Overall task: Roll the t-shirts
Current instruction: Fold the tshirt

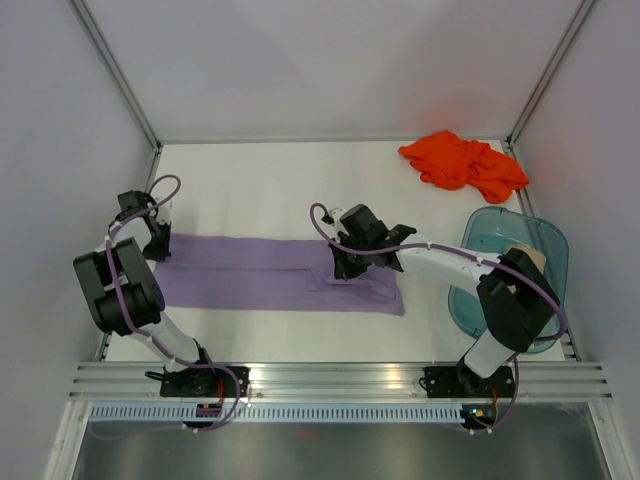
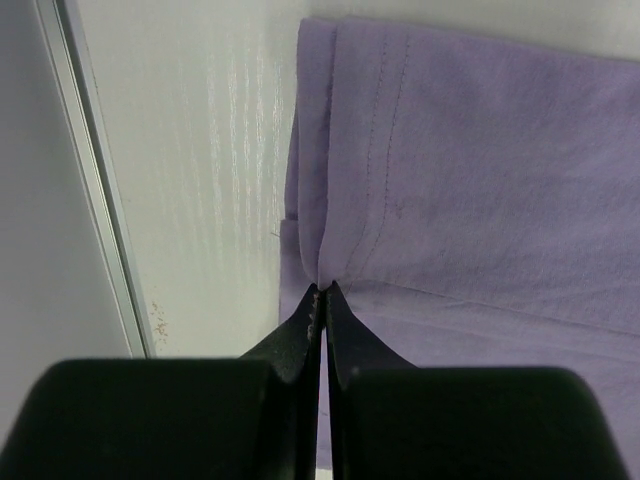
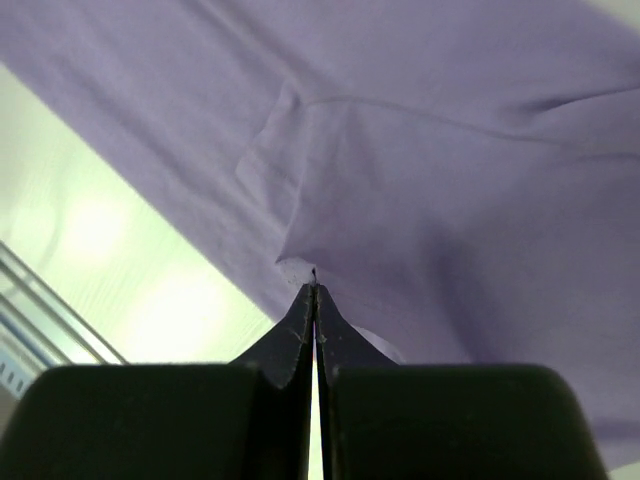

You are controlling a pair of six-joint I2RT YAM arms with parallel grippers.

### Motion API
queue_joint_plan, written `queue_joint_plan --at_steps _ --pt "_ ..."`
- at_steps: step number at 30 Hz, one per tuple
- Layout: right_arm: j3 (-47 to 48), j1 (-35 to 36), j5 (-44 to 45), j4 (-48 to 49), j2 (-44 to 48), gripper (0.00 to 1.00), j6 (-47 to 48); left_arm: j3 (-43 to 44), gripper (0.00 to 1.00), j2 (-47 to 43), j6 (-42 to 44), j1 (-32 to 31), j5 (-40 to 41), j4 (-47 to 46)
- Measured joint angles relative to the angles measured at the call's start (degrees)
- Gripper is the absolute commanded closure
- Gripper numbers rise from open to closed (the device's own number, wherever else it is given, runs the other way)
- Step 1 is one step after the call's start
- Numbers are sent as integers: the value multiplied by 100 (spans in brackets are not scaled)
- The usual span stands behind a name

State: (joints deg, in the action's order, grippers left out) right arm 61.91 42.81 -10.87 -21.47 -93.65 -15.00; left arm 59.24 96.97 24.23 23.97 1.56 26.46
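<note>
The lavender t-shirt (image 1: pixel 250 270) lies folded into a long flat strip across the table. My left gripper (image 1: pixel 160 248) is at its left end. In the left wrist view, that gripper (image 2: pixel 322 288) is shut, pinching the stitched hem of the lavender cloth (image 2: pixel 480 180). My right gripper (image 1: pixel 340 270) sits on the strip's right part. In the right wrist view, it (image 3: pixel 314 286) is shut on a small raised fold of the lavender shirt (image 3: pixel 420 150). The orange-red t-shirt (image 1: pixel 462 162) lies crumpled at the back right corner. A bit of the tan t-shirt (image 1: pixel 531 258) shows inside the tub, mostly hidden by my right arm.
A translucent teal tub (image 1: pixel 500 235) stands at the right edge beside my right arm. White walls with metal posts close in the table on three sides. A metal rail (image 2: pixel 95 190) runs close to the shirt's left end.
</note>
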Motion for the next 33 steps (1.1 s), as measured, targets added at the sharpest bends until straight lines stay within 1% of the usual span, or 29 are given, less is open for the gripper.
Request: queue_joint_plan --at_steps 3,4,6,7,8,11,14,16,17,18,19,22,24,26,28,30,31,33 --pt "-199 177 -234 114 -2 100 48 15 98 76 31 0 17 0" --pt "-243 221 -286 146 -4 97 52 22 97 98 35 0 28 -2" --pt "-293 280 -385 201 -20 75 63 39 91 140 48 0 55 4" --pt "-306 284 -435 245 -42 63 96 46 82 157 57 0 74 -2" --pt "-306 282 -457 267 -55 60 101 50 79 168 63 0 96 -2" --pt "-319 280 -625 372 -109 52 162 50 72 179 103 0 140 -2" --pt "-352 291 -750 437 -90 49 179 50 69 179 116 0 125 0" --pt "-431 308 -745 490 20 48 160 50 67 173 127 0 46 2" --pt "-470 308 -710 483 114 50 116 50 66 160 144 0 -79 15" --pt "-496 297 -662 472 219 55 66 48 66 120 164 -2 -208 46" --pt "-503 264 -610 448 319 67 -13 31 66 57 197 -20 -348 72" --pt "-525 -74 -507 378 566 81 -372 -131 64 -321 313 -184 -693 111" --pt "-664 -490 -328 330 719 84 -629 -332 63 -708 417 -466 -898 155" --pt "-894 -925 -48 136 909 84 -844 -522 62 -1108 509 -859 -1097 227" --pt "-1147 -1246 240 -81 1102 83 -1032 -684 57 -1482 584 -1344 -1228 306" --pt "-1366 -1416 437 -236 1292 83 -1141 -780 53 -1805 612 -1829 -1281 437" --pt "-1438 -1482 501 -308 1368 83 -1185 -785 53 -1921 614 -2076 -1287 501" --pt "-1475 -1574 570 -330 1421 84 -1228 -748 54 -2009 608 -2352 -1338 529"
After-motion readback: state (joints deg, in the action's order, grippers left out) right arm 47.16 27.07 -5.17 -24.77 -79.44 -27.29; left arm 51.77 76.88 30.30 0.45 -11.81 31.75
